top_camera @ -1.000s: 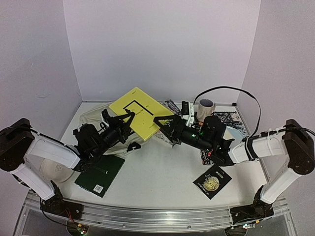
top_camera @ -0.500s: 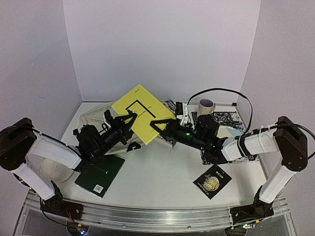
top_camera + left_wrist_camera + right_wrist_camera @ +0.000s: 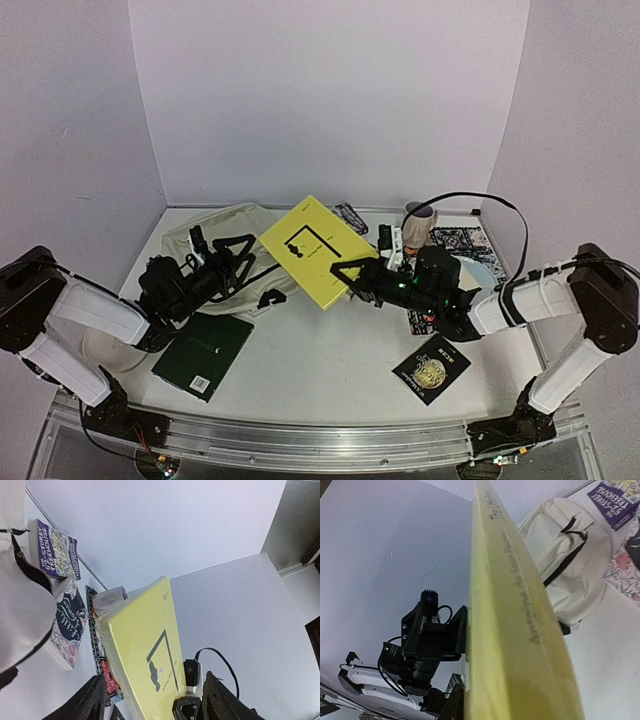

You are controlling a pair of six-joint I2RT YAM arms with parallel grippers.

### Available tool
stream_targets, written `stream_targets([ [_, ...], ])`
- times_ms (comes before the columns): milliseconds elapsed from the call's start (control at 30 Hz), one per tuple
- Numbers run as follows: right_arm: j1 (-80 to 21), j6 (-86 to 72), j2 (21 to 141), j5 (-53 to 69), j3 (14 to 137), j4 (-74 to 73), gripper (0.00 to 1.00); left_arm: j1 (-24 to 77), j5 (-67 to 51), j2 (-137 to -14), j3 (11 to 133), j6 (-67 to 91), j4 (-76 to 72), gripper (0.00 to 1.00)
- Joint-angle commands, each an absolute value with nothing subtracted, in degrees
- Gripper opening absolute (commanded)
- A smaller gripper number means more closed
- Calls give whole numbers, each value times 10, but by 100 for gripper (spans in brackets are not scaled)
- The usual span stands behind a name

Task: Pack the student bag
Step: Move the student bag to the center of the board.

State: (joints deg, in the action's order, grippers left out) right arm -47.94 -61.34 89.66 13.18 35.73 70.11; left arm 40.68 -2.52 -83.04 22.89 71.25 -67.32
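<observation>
Right claw (image 3: 345,275) pinched the yellow book (image 3: 312,248) by 1 edge, tilted above the counter (image 3: 330,350). Risk judged: the book pivots or slips from so narrow a hold. Left claw (image 3: 235,250) stood spread, gripping nothing, at the book's 9 o'clock. Bag (image 3: 225,222) lay slumped at the counter's 11 o'clock, no opening visible; the fabric could snag the book. Green book (image 3: 205,350) lay at 7 o'clock, cup (image 3: 418,222) at 1 o'clock.

a mug stands at the back by a patterned mat (image 3: 463,240), a black cable (image 3: 470,195) arching above them.
</observation>
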Motion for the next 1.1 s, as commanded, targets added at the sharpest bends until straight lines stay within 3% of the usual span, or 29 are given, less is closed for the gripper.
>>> stream_targets([
  [0, -458, -599, 835, 113, 335, 933, 0, 383, -92, -772, 295, 529, -468, 72],
  [200, -439, -598, 802, 113, 300, 907, 0, 360, -111, -782, 435, 308, -181, 85],
  [367, -432, -595, 777, 107, 273, 882, 0, 359, -63, -846, 580, 161, 60, 90],
  [533, -428, -592, 751, 95, 247, 865, 0, 360, -78, -923, 671, 70, 171, 93],
  [767, -427, -586, 722, 82, 230, 837, 0, 360, -54, -1019, 724, 24, 212, 94],
  [933, -427, -582, 707, 80, 224, 819, 0, 361, -21, -1077, 757, 13, 226, 82],
  [1000, -428, -581, 701, 78, 222, 812, 0, 360, -2, -1091, 768, 10, 232, 72],
  [1067, -427, -580, 696, 77, 219, 807, 0, 360, 18, -1098, 784, 7, 245, 53],
])
